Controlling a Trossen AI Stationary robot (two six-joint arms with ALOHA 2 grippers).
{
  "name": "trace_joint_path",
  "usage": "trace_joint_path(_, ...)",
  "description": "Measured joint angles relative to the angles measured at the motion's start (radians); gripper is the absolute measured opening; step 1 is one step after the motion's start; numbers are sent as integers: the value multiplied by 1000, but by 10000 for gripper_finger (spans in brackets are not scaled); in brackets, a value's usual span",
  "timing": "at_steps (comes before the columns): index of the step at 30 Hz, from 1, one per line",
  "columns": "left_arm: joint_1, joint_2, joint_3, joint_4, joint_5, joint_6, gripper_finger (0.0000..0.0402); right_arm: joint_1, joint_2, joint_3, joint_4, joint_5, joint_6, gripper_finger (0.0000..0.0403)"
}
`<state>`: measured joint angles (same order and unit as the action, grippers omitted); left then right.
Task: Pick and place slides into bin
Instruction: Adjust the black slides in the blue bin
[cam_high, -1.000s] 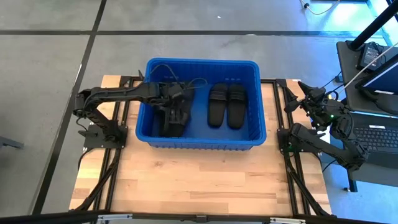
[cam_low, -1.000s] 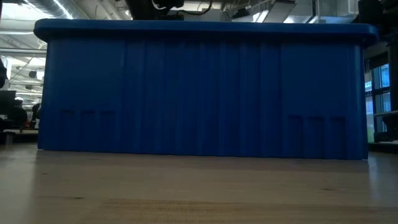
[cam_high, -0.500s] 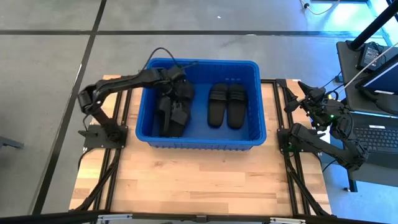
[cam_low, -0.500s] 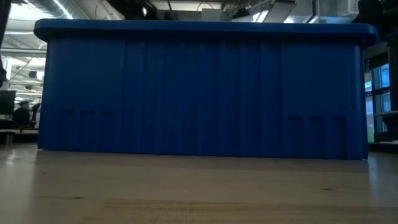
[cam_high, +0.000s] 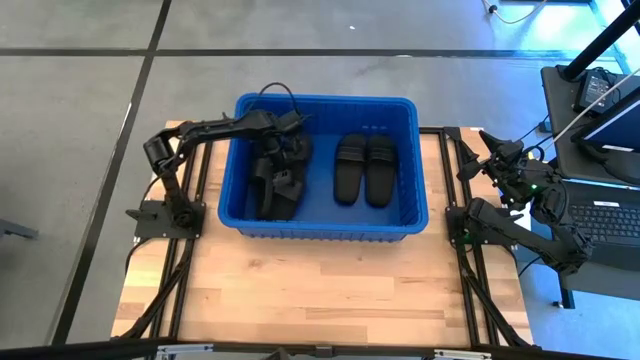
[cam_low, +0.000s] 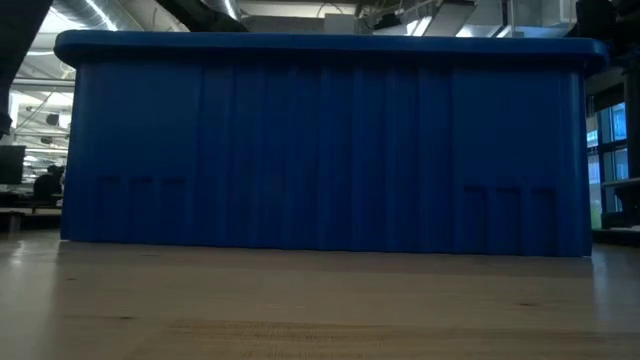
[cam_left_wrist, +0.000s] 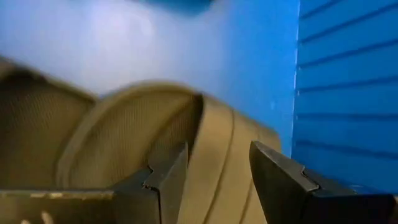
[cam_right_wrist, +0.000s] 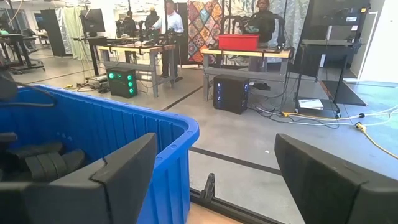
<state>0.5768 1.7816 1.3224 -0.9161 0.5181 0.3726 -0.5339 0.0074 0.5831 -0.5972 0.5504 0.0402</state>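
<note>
Inside the bin (cam_high: 325, 105), at its left end, the left gripper (cam_high: 285, 160) is sitting low over a dark heap of slides (cam_high: 275, 190), jaws part open with nothing clamped; the wrist view shows a slide strap just ahead of the fingertips (cam_left_wrist: 168, 177), not pinched. Since a second ago the left arm has been folding back and lowering its gripper, shoulder swinging outward, while the heap is staying put. That reads as the arm working down over the heap. No slides are showing on the bench (cam_high: 320, 290), but the task looks still under way. A neat pair (cam_high: 364, 168) is lying side by side mid-bin, long axes running near-to-far across the bin's short side, straps toward the far wall. The heap's slides are overlapping, lying roughly the same way; exact count unclear. The right gripper (cam_high: 497, 150) is parked off the bench's right edge, jaws wide, empty.
</note>
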Motion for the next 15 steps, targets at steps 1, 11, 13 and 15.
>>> trace_joint_path(1, 0, 5, 0, -18, -4, 6, 169, 0, 0, 0, 0, 0, 0, 327)
trace_joint_path(11, 0, 14, 2, -66, -12, 4, 169, 0, 0, 0, 0, 0, 0, 327)
trace_joint_path(13, -1, 14, 2, -69, -30, -5, 169, 0, 0, 0, 0, 0, 0, 327)
trace_joint_path(15, -5, 14, 2, -85, -41, -29, 169, 0, 0, 0, 0, 0, 0, 327)
